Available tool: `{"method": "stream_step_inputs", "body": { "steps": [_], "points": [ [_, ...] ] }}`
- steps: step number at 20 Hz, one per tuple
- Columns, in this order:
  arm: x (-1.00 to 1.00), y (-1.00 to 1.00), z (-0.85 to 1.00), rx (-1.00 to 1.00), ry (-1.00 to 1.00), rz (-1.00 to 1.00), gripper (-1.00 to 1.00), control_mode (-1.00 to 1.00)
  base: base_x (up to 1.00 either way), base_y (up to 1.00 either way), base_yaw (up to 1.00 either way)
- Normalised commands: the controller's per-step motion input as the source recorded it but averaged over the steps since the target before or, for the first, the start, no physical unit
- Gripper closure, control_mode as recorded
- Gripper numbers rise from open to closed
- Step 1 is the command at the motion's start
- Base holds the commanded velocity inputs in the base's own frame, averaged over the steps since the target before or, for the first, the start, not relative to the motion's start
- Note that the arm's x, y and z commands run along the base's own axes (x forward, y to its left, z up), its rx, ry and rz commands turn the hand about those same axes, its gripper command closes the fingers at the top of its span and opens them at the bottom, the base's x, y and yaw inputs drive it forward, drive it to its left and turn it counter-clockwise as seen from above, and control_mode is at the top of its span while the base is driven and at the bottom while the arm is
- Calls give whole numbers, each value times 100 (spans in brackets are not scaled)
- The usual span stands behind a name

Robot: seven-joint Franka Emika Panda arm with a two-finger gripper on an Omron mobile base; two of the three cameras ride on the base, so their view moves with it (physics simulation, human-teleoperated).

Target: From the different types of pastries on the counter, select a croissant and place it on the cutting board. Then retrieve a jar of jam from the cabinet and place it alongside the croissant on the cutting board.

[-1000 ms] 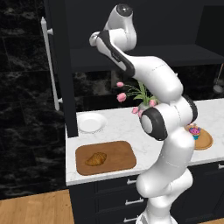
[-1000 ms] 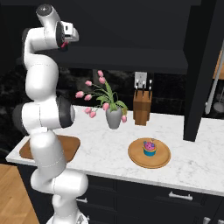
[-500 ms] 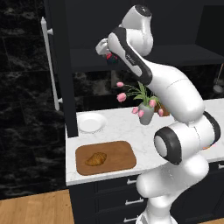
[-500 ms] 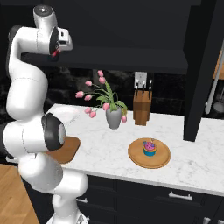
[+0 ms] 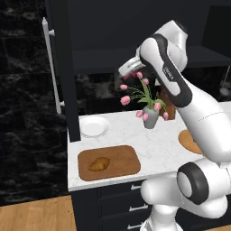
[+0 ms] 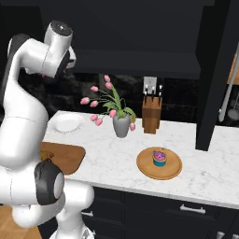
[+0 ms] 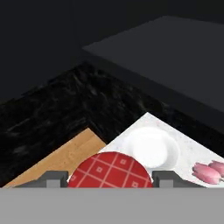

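I read the tool [image 7: 103, 178] as closed on the jar of jam [image 7: 110, 170]: in the hand view the jar's red lid with its pale check pattern sits between the two dark finger tips and fills the gap between them. In the left base view the tool [image 5: 130, 67] hangs high, above the tulips [image 5: 140, 100] and level with the dark shelf of the cabinet [image 5: 63, 67], well above the tabletop [image 5: 153, 144].

Hazards from this position, as I judge them:

1. Collision on descent. The vase of tulips stands behind the tool and to its right. A straight drop would land on or near the white plate.
2. Slip. The grip appears to bear on the lid rim only (the jar body below it is hidden from me), so a fast swing could loosen the jar.
3. Wrong surface. The white plate [image 5: 94, 126] lies at the tabletop's back left corner, just behind the board. A placement too far back would land there.
4. Crowding. The croissant [image 5: 99, 164] occupies the board's left half. The jar should go to the bare right half, beside it and not on it.

Task items: the jar is small and round, red-lidded. The croissant is golden brown and crescent-shaped, lying flat on the board at the tabletop's front left corner. The cupcake [image 6: 159, 158] remains on its round wooden plate [image 6: 145, 168] toward the right end.
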Motion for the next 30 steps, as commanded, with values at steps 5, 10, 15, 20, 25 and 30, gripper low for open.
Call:
{"method": "stream_step_inputs", "body": {
  "steps": [5,10,15,20,25,30],
  "points": [
    [-96,-18,-100,-3,0,59,100,-100,0,0,0],
    [-70,-21,-100,4,-5,59,100,-100,0,0,0],
    [-40,-22,-96,18,-22,57,100,-100,0,0,0],
    [-14,0,-44,9,-28,29,100,-100,0,0,0],
    [0,0,-13,0,-1,-3,100,-100,0,0,0],
    [26,0,-53,4,1,-10,100,-100,0,0,0]
  ]
}}
